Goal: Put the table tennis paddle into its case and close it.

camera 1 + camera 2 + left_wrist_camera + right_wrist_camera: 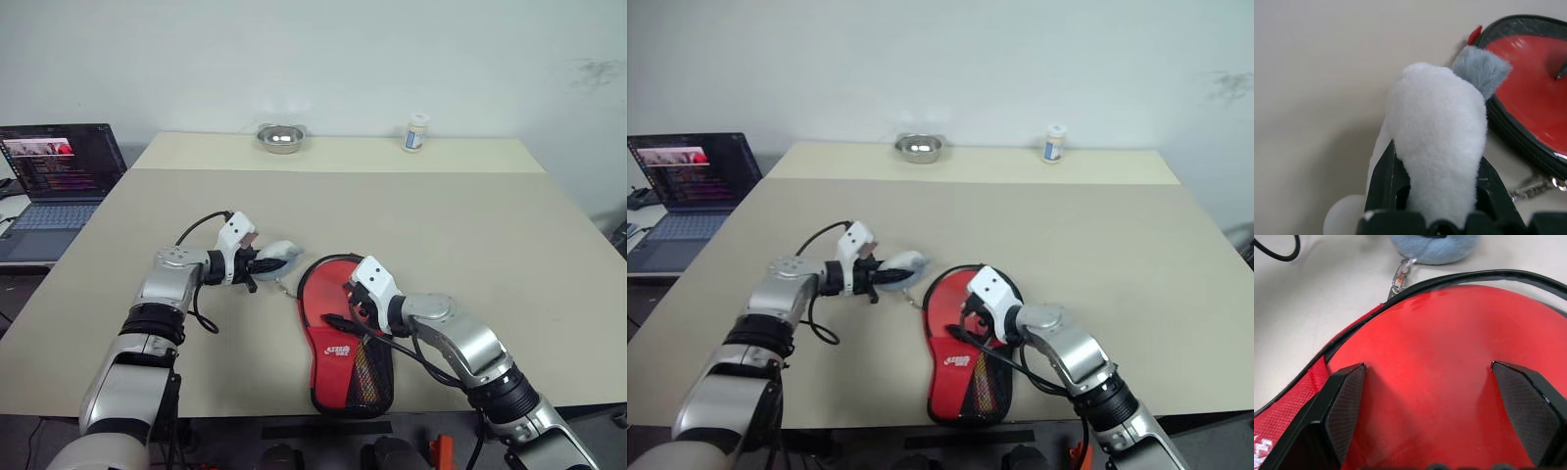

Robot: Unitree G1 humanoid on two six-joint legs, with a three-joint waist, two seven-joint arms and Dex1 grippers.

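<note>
head views: case flat on the surface, red paddle already inside, mouth unzipped.
left wrist: left claw clamped on fluffy zip charm.
right wrist: right claw spread wide, empty, over the paddle.
closing step; next probably: pull the zip round.

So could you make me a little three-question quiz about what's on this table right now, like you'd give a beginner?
1. True or false: the left gripper is closed on a fluffy white and grey charm.
2. What is the charm clipped to? A) the laptop B) the case's zip pull chain C) the metal bowl
3. Fill in: the right gripper's open fingers rest on the ____ face of the paddle lying in the case.

Key: 1 true; 2 B; 3 red.
</note>
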